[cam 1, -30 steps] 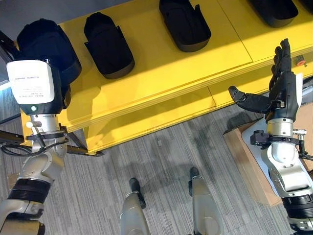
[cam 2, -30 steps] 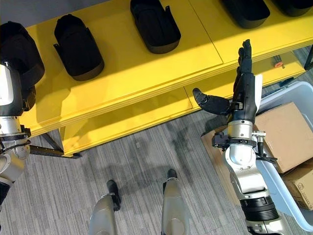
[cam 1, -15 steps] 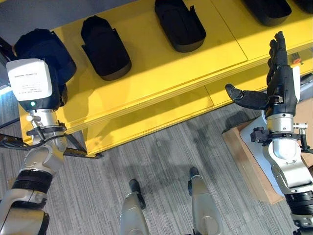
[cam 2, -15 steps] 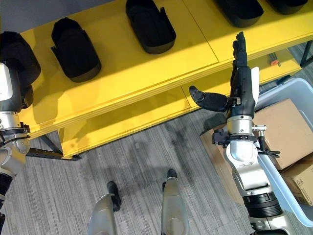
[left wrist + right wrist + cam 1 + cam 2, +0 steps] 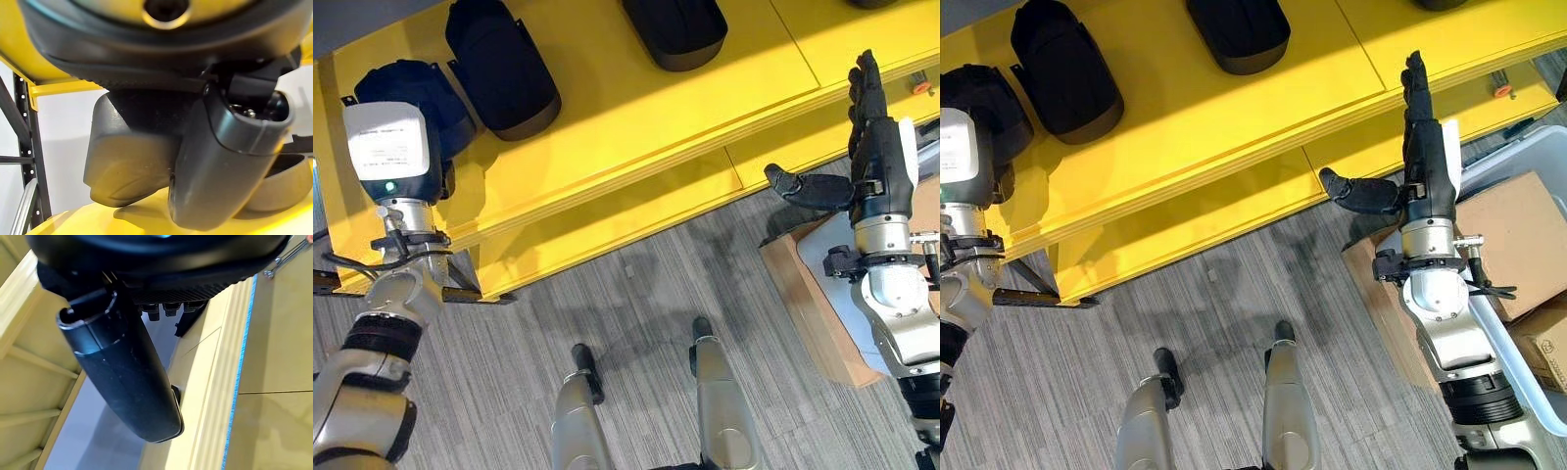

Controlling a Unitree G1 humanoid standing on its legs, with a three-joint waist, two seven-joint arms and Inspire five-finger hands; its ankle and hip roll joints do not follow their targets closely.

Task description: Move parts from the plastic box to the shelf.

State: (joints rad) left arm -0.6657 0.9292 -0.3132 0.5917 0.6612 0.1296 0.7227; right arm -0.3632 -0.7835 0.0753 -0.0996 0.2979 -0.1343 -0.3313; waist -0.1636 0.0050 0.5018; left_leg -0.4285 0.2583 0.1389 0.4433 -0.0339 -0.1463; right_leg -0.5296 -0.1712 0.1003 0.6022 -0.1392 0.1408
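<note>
The large cardboard box (image 5: 1520,233) lies flat with its plain brown top facing up. Just beside it, on the near side, a smaller cardboard box (image 5: 1543,360) shows a corner with dark print on it. On the side of the large box toward the middle of the room, another brown box stands on the floor, lower than the large one. The floor (image 5: 1224,313) spreading out from there is grey carpet with fine stripes, and a small pale scrap (image 5: 1212,276) lies on it well apart from the large box. Beyond the far side of the large box sits a small red thing (image 5: 1502,91), too small to tell what it is.
</note>
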